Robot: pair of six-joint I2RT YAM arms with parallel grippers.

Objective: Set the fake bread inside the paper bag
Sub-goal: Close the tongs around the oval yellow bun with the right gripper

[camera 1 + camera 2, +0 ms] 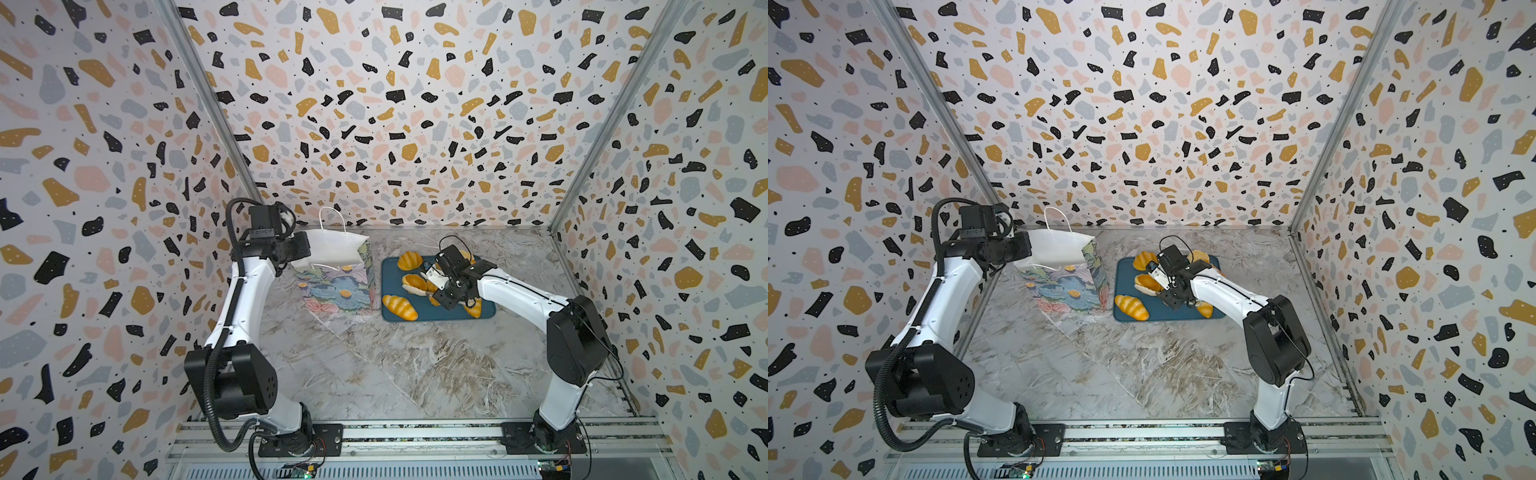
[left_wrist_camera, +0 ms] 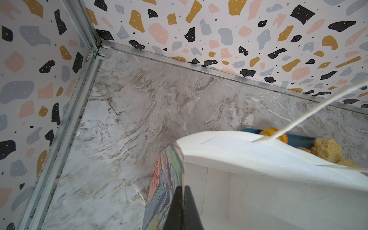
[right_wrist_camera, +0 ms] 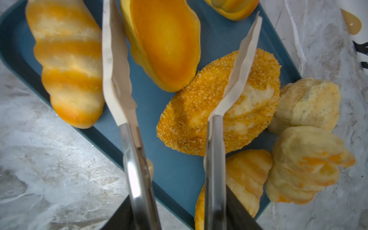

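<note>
The paper bag [image 1: 336, 286] [image 1: 1067, 286] stands upright at the back left, flowered outside and white inside. My left gripper [image 2: 182, 188] [image 1: 305, 249] is shut on its side wall near the rim [image 2: 258, 159]. My right gripper [image 3: 177, 211] [image 1: 440, 286] is closing on metal tongs [image 3: 129, 139] whose white tips stand apart above the fake bread. One tip [image 3: 115, 59] lies between a striped roll [image 3: 67, 65] [image 1: 400, 307] and an upturned shell bun [image 3: 167, 43]. The other tip [image 3: 243, 59] is over the seeded loaf [image 3: 199, 111]. Nothing is gripped by the tongs.
The bread lies on a flat dark-blue tray [image 1: 390, 266] [image 3: 179, 173] just right of the bag. Pale bumpy buns [image 3: 308, 103] sit at the tray's edge, and another shell bun [image 1: 409, 260] lies at its back. Patterned walls close in on three sides.
</note>
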